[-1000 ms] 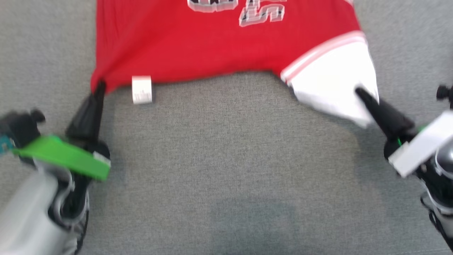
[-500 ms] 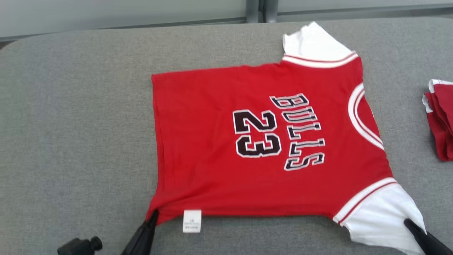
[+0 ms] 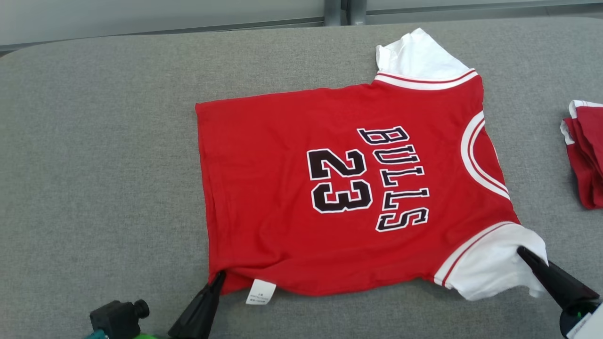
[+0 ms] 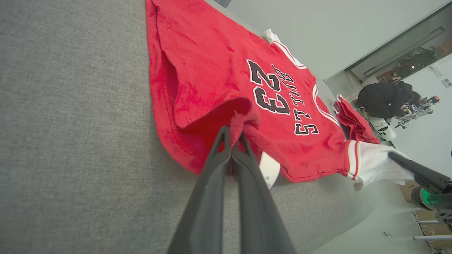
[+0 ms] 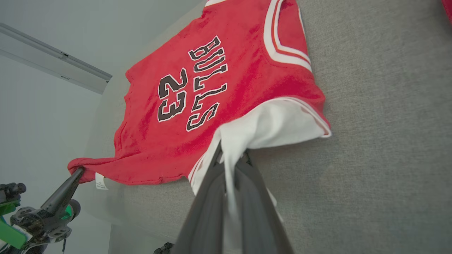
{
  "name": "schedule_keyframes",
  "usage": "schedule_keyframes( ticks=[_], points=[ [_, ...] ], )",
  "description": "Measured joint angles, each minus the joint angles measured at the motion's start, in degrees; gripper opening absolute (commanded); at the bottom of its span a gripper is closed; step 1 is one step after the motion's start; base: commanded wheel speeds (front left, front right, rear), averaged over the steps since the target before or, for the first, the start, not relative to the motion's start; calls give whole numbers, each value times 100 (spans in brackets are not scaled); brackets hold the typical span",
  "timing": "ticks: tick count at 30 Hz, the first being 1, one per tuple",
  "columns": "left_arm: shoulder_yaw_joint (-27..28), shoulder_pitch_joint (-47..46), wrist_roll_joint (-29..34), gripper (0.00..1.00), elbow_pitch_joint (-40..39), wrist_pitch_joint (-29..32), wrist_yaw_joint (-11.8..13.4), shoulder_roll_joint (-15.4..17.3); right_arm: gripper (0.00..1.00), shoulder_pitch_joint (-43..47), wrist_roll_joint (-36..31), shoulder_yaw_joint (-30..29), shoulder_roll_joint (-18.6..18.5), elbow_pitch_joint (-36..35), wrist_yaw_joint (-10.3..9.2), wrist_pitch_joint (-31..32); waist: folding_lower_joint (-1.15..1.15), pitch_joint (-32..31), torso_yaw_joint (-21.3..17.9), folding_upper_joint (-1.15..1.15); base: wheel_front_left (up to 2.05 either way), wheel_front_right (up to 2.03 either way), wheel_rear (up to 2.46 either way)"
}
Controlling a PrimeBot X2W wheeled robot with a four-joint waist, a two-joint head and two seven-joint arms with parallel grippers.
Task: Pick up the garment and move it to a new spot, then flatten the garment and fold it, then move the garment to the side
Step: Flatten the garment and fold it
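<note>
The garment (image 3: 292, 188) is a red jersey with white sleeves and black "BULLS 23" lettering, spread face up on the grey table (image 3: 94, 165). My left gripper (image 3: 220, 277) is shut on the near hem corner beside the white care tag (image 3: 260, 292); the left wrist view shows red cloth pinched between its fingertips (image 4: 233, 129). My right gripper (image 3: 522, 252) is shut on the near white sleeve (image 3: 485, 268), which bunches up around its tips (image 5: 231, 152) in the right wrist view. Both held corners are raised a little off the surface.
A second red and white garment (image 3: 584, 160) lies bunched at the table's right edge. The table's far edge meets a pale wall rail (image 3: 337, 12). In the left wrist view a person in dark clothes (image 4: 385, 100) bends over in the background.
The head camera has tilted up, bringing the whole jersey into view. Both grippers still hold their corners and have carried them slightly inward over the table, lifting the near edge.
</note>
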Motion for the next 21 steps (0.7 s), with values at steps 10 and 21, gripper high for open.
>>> schedule_keyframes(
  ticks=[10,21],
  points=[
    [177,-636,-388,0,-319,710,296,79,0,-1328,-96,107,-213,359,0,806,0,148,-80,0,0,0,0],
    [77,-1798,-495,0,547,1396,731,-330,0,-2760,-656,385,-167,1322,0,1272,0,437,156,0,0,0,0]
  ],
)
